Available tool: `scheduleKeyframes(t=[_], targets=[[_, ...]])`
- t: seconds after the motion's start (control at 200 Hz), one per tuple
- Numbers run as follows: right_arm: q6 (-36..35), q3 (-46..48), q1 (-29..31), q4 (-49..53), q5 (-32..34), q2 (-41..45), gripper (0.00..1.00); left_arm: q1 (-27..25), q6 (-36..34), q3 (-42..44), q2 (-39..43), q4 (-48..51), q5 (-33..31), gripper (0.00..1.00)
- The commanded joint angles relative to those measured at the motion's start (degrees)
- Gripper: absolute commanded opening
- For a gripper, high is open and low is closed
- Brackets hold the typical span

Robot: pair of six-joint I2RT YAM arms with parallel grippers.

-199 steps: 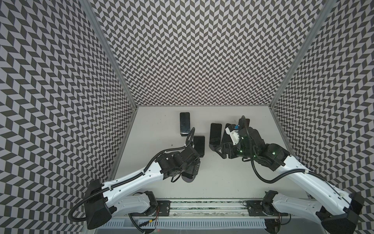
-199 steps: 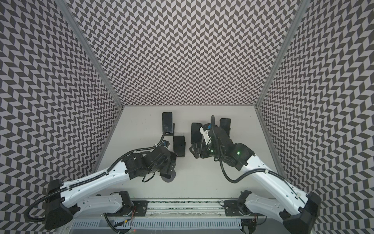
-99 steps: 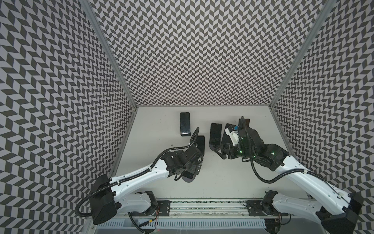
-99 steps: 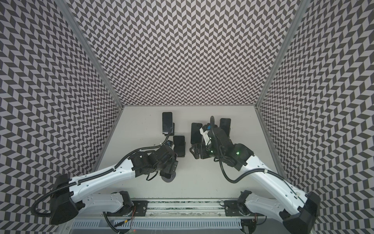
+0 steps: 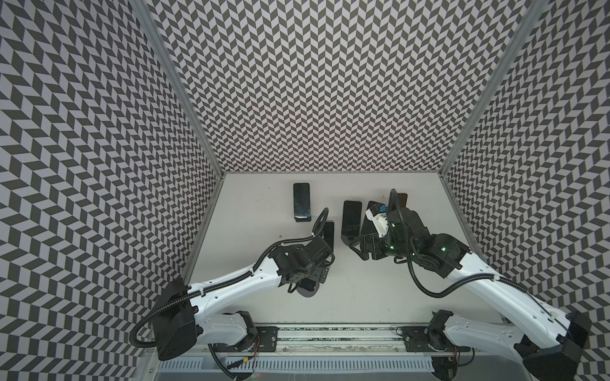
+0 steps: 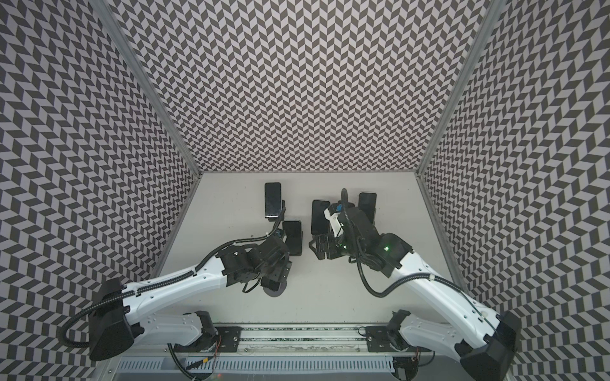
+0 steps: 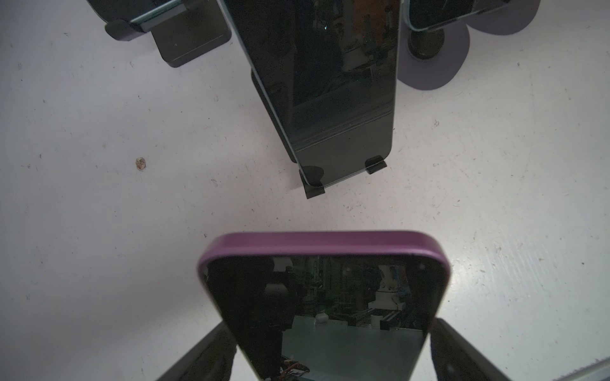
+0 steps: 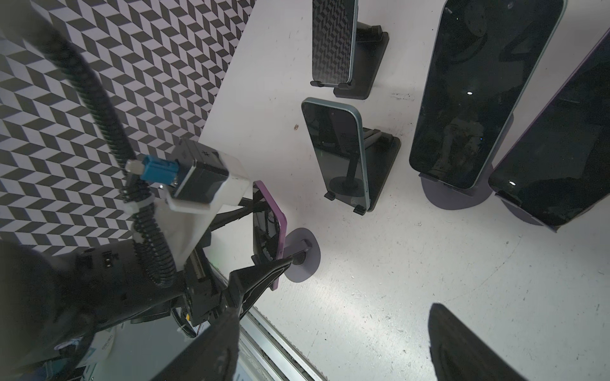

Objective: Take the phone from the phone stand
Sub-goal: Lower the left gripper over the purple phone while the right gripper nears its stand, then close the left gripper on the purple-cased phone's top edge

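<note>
To catch the 2 long edges for a lift off the round stand [image 8: 308,264], brackets the purple-cased phone [image 7: 325,287] near 7 o'clock on the table [image 5: 264,214] with the left gripper [image 7: 330,325], pinch or gap impossible to tell, and parks the right gripper [image 8: 333,308] spread, empty, at 2 o'clock from it.

My left claw [image 7: 330,325] has eased forward over the purple-cased phone [image 7: 325,244], and its wrist now sits a touch farther over that phone than a second ago. The jaws have drawn in from their wider spread. The fingers [image 7: 211,353] now run close along the phone's two long edges, though I can't make out whether they press it. My left elbow [image 5: 173,330] has swung in toward the phone.
</note>
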State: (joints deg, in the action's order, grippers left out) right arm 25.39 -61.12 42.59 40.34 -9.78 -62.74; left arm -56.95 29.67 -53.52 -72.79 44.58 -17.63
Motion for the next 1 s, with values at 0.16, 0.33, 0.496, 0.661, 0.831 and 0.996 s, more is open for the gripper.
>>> scheduleKeyframes(t=[0.16,0.33,0.496,0.661,0.831,0.996], targets=[[-2.4,0.44,0.13,-1.41,-1.73,-0.09,0.86,0.17,1.37,-1.08,-0.28,-0.72,-1.45,0.89],[-2.85,0.85,0.13,-1.42,-3.02,-0.17,0.85,0.24,2.27,-0.62,-0.75,-1.09,-0.92,0.88],[-3.93,1.01,0.13,-1.89,-5.53,-0.53,0.84,0.21,2.59,-0.03,-0.94,-1.42,-0.74,0.87],[-4.49,0.88,0.13,-1.54,-6.3,-1.31,0.84,0.19,2.71,-0.05,-1.03,-1.16,-0.97,0.86],[-4.48,0.75,0.13,-2.26,-6.38,-1.59,0.83,0.19,2.85,0.17,-1.03,-1.08,-0.92,0.86],[-5.67,0.15,0.13,-1.88,-6.31,-2.6,0.83,0.24,2.69,0.16,-1.29,-0.9,-1.09,0.85]])
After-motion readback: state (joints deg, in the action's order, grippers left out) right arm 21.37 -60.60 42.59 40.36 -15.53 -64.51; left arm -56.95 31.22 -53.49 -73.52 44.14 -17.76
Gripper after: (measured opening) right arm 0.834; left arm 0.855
